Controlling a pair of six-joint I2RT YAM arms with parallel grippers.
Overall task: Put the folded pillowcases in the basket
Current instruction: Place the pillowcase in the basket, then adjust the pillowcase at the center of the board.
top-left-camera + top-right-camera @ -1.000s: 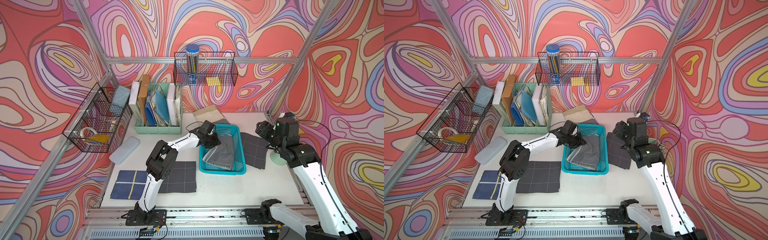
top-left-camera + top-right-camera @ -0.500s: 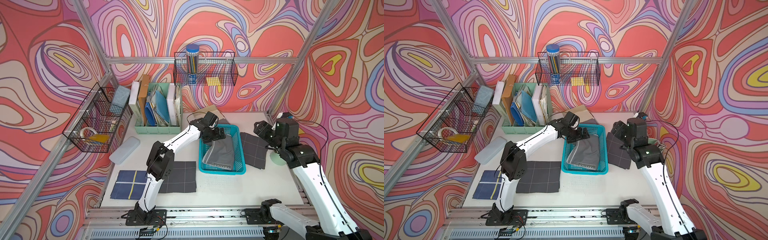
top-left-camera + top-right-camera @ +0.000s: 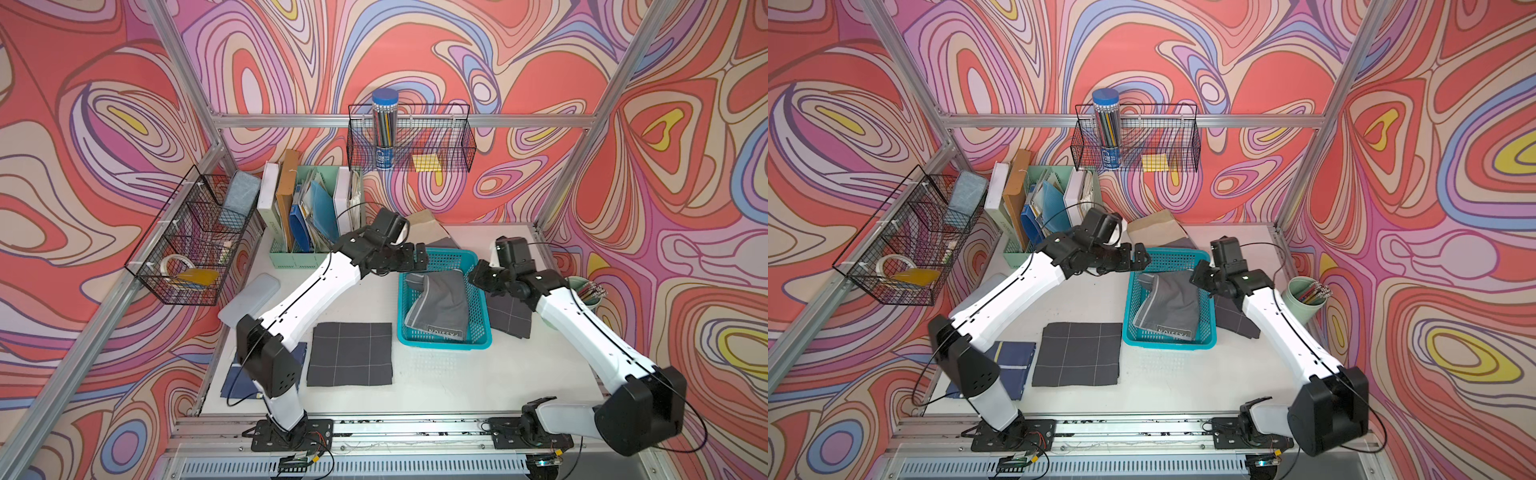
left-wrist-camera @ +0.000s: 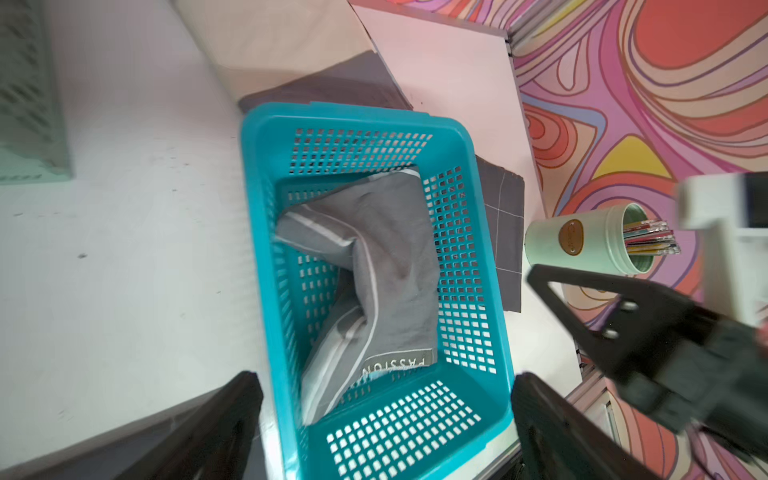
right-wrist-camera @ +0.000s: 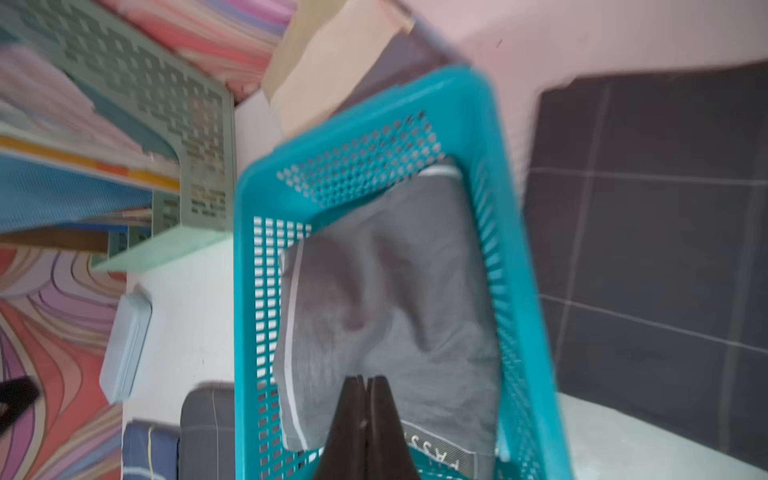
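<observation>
Pillowcase [image 3: 440, 307] lies rumpled inside the basket [image 3: 444, 344], below the spread, empty left end effector [image 3: 415, 257]. The right end effector [image 3: 473, 276], pressed together, points at it.

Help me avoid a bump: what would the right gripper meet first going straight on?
Probably the grey pillowcase in the basket; the shut right gripper points at it, though depth is unclear.

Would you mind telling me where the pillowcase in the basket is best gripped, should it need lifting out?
Pinch the raised crease across the middle of the pillowcase, coming straight down from above. It lies crumpled, so that ridge stands proud, and the basket walls surround it, probably blocking any sideways approach.
</observation>
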